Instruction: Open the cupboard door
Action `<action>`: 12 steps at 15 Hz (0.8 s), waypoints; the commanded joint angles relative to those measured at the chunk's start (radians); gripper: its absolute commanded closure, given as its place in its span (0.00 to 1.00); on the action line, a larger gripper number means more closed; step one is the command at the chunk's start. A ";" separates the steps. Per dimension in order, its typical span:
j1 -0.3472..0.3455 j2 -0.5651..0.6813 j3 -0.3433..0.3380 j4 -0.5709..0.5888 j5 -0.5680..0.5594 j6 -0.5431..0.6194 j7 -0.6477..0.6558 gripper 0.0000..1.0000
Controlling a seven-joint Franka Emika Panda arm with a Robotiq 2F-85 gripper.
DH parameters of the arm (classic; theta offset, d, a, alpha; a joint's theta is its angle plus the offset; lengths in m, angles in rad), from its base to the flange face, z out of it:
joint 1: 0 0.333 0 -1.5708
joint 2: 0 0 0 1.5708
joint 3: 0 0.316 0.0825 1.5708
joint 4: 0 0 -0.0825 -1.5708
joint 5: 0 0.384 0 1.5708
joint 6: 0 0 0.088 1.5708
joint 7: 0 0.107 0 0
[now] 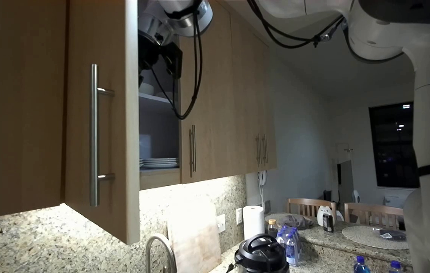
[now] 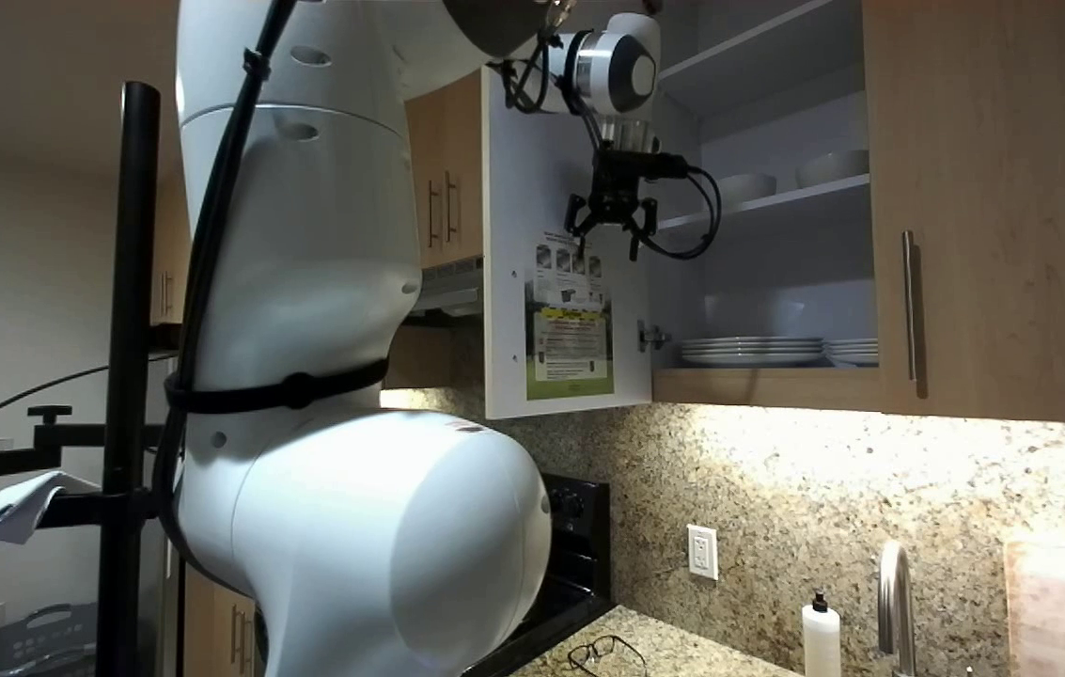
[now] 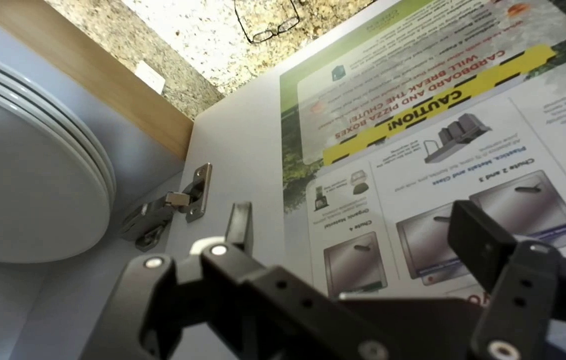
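Fingers hang apart beside the inner face of the open cupboard door.

The cupboard door is cut off above.

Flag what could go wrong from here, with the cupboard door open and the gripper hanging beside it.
The open gripper hangs by the inner face of the cupboard door, so a sideways move might swing the door or scrape the poster on it.
The cable loop beside the gripper crosses in front of the shelf in an exterior view, so it could snag there on the way out.
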 commanded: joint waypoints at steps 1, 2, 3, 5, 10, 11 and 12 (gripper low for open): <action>-0.031 -0.011 0.001 -0.008 0.009 0.009 -0.004 0.00; -0.038 -0.014 -0.003 -0.012 0.013 0.010 -0.004 0.00; -0.043 -0.017 -0.007 -0.013 0.016 0.010 -0.002 0.00; -0.056 -0.025 -0.017 -0.021 0.020 0.012 -0.001 0.00; -0.094 -0.051 -0.048 -0.041 -0.003 0.002 0.029 0.00; -0.103 -0.056 -0.056 -0.045 -0.005 0.002 0.034 0.00; -0.112 -0.064 -0.063 -0.054 -0.013 0.002 0.037 0.00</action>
